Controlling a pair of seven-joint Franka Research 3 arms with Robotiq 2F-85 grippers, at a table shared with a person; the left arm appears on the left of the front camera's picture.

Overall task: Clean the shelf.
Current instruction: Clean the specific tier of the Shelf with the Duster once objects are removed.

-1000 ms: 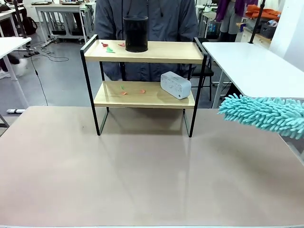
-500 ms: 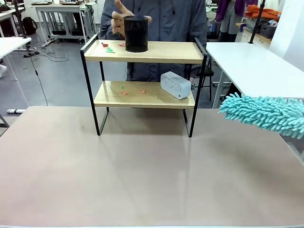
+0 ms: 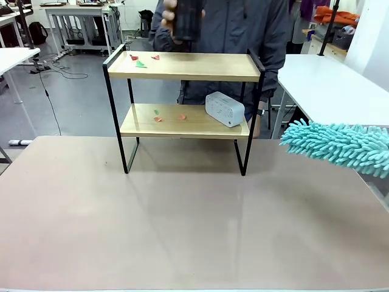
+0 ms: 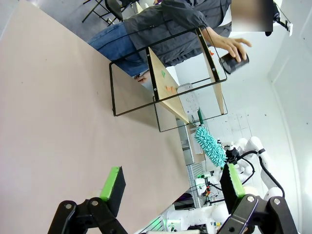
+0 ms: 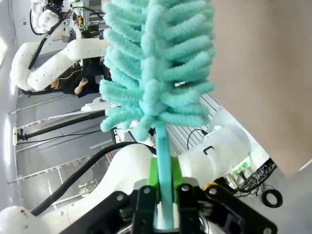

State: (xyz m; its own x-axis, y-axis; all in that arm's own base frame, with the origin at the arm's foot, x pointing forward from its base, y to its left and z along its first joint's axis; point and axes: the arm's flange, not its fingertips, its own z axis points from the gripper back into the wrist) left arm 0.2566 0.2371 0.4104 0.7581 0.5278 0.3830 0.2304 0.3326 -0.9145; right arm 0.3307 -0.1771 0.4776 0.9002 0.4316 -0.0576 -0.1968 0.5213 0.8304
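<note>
From my front cam the shelf (image 3: 182,67) sits upper centre of frame, at the far edge of the tan table (image 3: 182,231), w/ a person standing right behind it. Top board has a few red & green scraps (image 3: 141,61) near its left end; lower board has more scraps (image 3: 159,118) left of centre and a white box (image 3: 225,108) at its right end, sitting skewed. The person's hand (image 3: 172,11) holds a black cup (image 3: 189,18) at the top of frame, above the top board, not touching it. The teal duster (image 3: 337,145) pokes in from the right edge, mid-height, hovering over the table, well apart from the shelf. R wrist cam: R gripper (image 5: 165,187), bottom centre, is clamped tight on the duster's handle, fluffy head (image 5: 156,58) filling the upper middle. L wrist cam: L gripper (image 4: 172,180), at the bottom, has its green pads spread wide w/ nothing btw them, over bare table; the shelf (image 4: 173,105) shows rolled sideways in the upper half of that pic.
</note>
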